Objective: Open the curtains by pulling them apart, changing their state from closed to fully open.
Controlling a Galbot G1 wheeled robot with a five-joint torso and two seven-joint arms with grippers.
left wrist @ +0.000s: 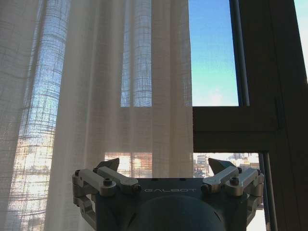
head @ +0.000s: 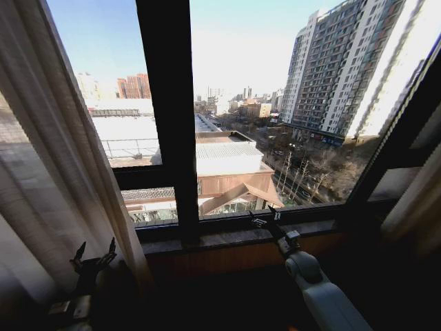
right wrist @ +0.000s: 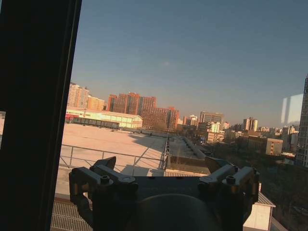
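Sheer cream curtains (head: 62,172) hung bunched, pleats vertical, just beyond the left hand (head: 94,260), fingers apart and empty; the right hand (head: 265,221), likewise apart, faced bare glass.

Your right tool (right wrist: 162,173) sits with its fingers (right wrist: 103,169) spread wide, gripping nothing; ahead of it lie bare window glass and a dark frame post (right wrist: 36,110) beside it.
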